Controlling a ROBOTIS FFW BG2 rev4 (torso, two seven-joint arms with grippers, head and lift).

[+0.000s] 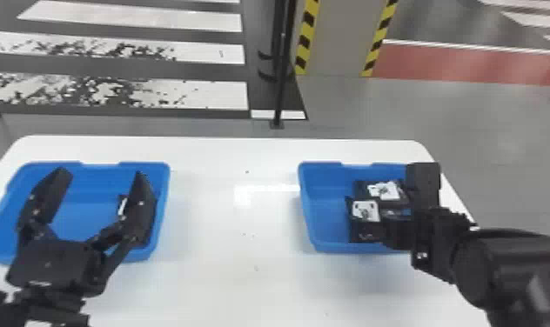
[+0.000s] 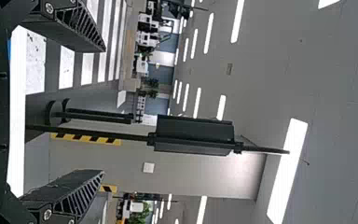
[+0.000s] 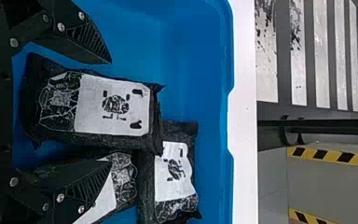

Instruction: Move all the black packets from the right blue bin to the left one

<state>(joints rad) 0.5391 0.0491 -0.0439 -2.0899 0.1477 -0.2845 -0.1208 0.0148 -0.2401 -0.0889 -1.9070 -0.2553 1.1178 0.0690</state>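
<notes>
Head view, 12 o'clock pointing away from robot: two blue bins on the table (image 1: 235, 282). Left gripper (image 1: 102, 174) over left bin (image 1: 100, 182), fingers spread; right gripper (image 1: 426, 217) over right bin (image 1: 326, 187), covering its 3 o'clock part.

Right wrist view gives what head view mostly hides: right gripper (image 3: 111, 113) fingers spread, near packet (image 3: 112, 105) in the gap between them, not pinched, and third packet (image 3: 123, 175) partly under one finger. Left wrist view: left gripper (image 2: 104, 111) fingers apart, nothing between them, facing pole (image 2: 88, 132) and ceiling lights (image 2: 286, 168).

Contents: right bin has three black packets. Left bin has lone packet (image 1: 122, 208) toward its 3 o'clock wall, partly behind a finger, long axis unclear.

Directions: near packet long axis runs about 6 to 12, white label end to 12, overlapping far packet (image 1: 380, 191). Far packet lies roughly 9 to 3, label end to 9. Third packet partly hidden, axis unclear.
</notes>
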